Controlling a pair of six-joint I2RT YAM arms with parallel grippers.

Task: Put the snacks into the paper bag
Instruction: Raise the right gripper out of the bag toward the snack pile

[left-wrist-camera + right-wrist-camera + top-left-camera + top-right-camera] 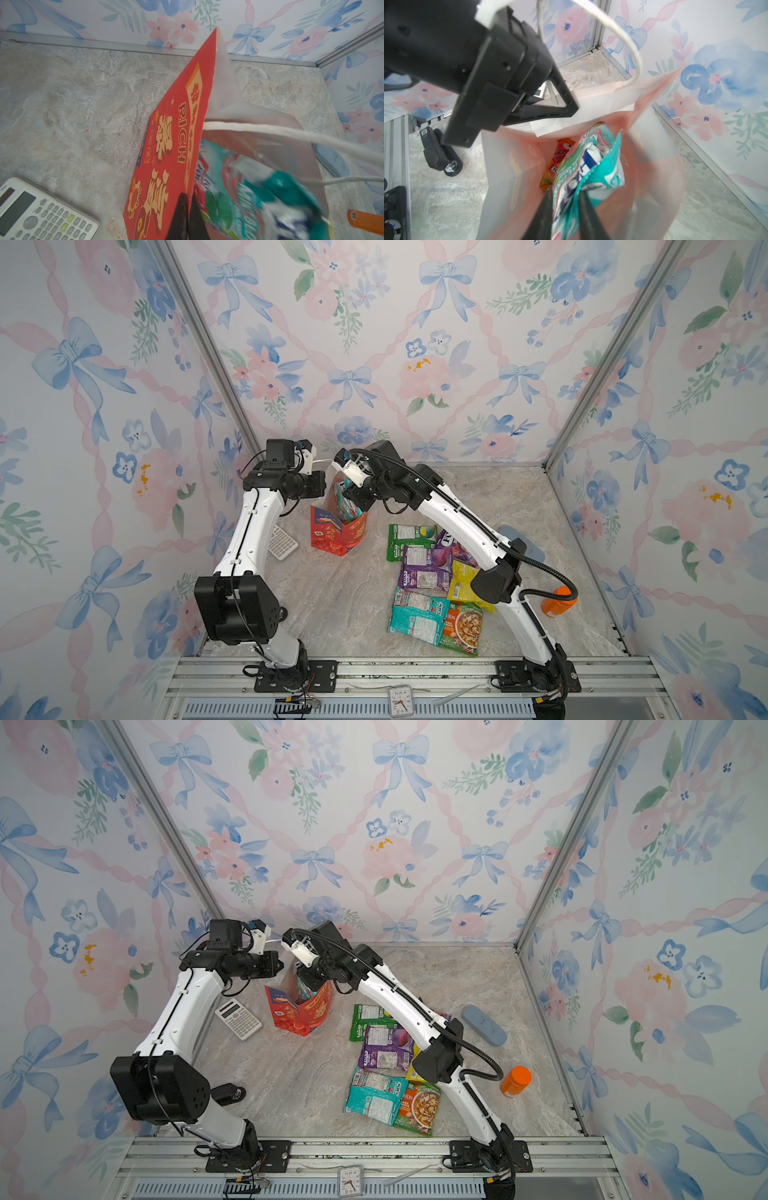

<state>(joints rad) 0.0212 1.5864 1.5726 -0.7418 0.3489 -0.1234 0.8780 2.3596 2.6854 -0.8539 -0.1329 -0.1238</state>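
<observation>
Both pincers are up at the paper bag (pixel 338 537), which stands on the table (pixel 332 605) toward the back, a little left of centre. The left pincer (pixel 188 197) is pressed together on the bag's rim, pinching the red wall, and the mouth gapes wide. The right pincer (pixel 565 193) hangs over that mouth, fingers apart, with a teal packet (pixel 591 166) between them and partly inside the bag. The packet is blurred, and I can't tell whether it's pinched or loose. An orange packet (pixel 560 154) lies at the bottom of the bag. Out on the table, right of the bag, the other snacks (pixel 424 572) lie in an overlapping heap: green, purple, yellow, teal. A calculator (pixel 238 1018) sits just left of the bag, and an orange bottle (pixel 516 1080) stands right of the heap.
</observation>
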